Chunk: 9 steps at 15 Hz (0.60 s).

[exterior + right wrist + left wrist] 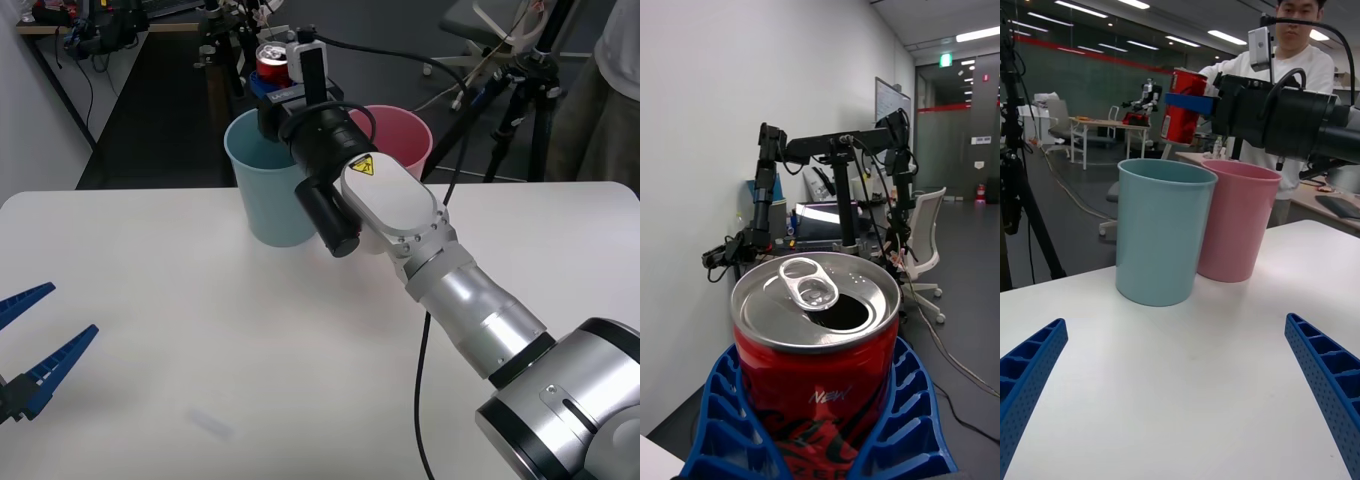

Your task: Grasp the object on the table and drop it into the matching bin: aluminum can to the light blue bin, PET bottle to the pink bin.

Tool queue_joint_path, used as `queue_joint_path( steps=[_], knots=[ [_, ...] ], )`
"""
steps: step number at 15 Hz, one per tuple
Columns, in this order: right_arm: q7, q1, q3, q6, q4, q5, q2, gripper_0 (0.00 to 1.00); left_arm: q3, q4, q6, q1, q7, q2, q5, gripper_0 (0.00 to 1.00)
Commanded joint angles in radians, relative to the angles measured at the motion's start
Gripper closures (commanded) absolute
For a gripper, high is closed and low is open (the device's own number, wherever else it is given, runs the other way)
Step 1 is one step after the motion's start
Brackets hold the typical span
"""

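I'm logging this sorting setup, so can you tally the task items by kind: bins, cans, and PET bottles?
Bins: 2, the light blue bin and the pink bin, side by side on the table.
Cans: 1, the aluminum can, held in the right gripper above the light blue bin.
PET bottles: 0.
Total: 3.

Background only. Black tripod (pixel 525 110) stands on the dark floor (pixel 180 100) beyond the far desk edge, cables (pixel 455 75) trailing beside it. Grey office chair (pixel 490 20) behind the tripod. White wall (pixel 730 135) on one side; a black articulated arm rig (pixel 835 150) is mounted near it. White swivel chair (pixel 921 232) close to that rig. Ceiling strip lights (pixel 1180 41) on.
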Motion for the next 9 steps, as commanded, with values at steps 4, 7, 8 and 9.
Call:
queue_joint_path(
  steps=[4,7,8,9],
  knots=[
    [-0.003,0.001,-0.001,0.000,0.000,0.000,0.000,0.00,0.000,0.000,0.000,0.000,0.000,0.000,0.000,0.00],
    [-0.001,-0.001,0.001,0.000,0.000,-0.003,0.000,0.00,0.000,0.000,0.000,0.000,0.000,0.000,0.000,0.00],
    [-0.003,-0.001,0.001,0.000,0.000,-0.003,0.002,0.00,0.000,0.000,0.000,0.000,0.000,0.000,0.000,0.00],
    [-0.003,-0.001,0.001,0.000,0.000,-0.003,0.000,0.00,0.000,0.000,0.000,0.000,0.000,0.000,0.000,0.00]
  ],
)
